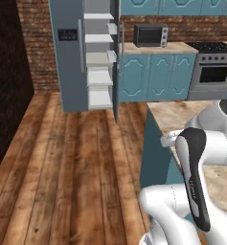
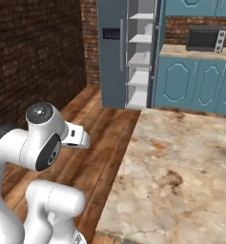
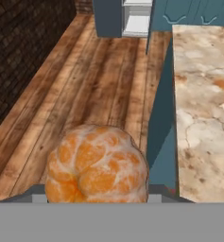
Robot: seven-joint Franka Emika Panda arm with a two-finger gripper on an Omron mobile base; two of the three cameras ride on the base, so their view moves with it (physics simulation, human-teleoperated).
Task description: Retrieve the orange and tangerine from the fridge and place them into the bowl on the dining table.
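A segmented, dull orange fruit with whitish pith, the tangerine (image 3: 97,163), sits close in front of the hand camera. My gripper (image 3: 97,191) is shut on it, and the fruit hides its fingertips. I hold it above the wooden floor (image 3: 85,85), just left of the dining table (image 3: 203,104) and its teal side. The beige marbled top of the dining table (image 2: 181,167) also lies to the arm's right. The slate-grey fridge (image 1: 69,57) stands far ahead with its right door open and bare white shelves (image 1: 99,76). The orange is out of view, and only the bowl's edge shows.
A microwave (image 1: 151,35) sits on the teal cabinets' counter (image 1: 158,48), with a stove (image 1: 214,69) to its right. The open fridge door (image 1: 116,62) juts towards the table's corner. A dark brick wall (image 2: 33,62) bounds the floor on the left.
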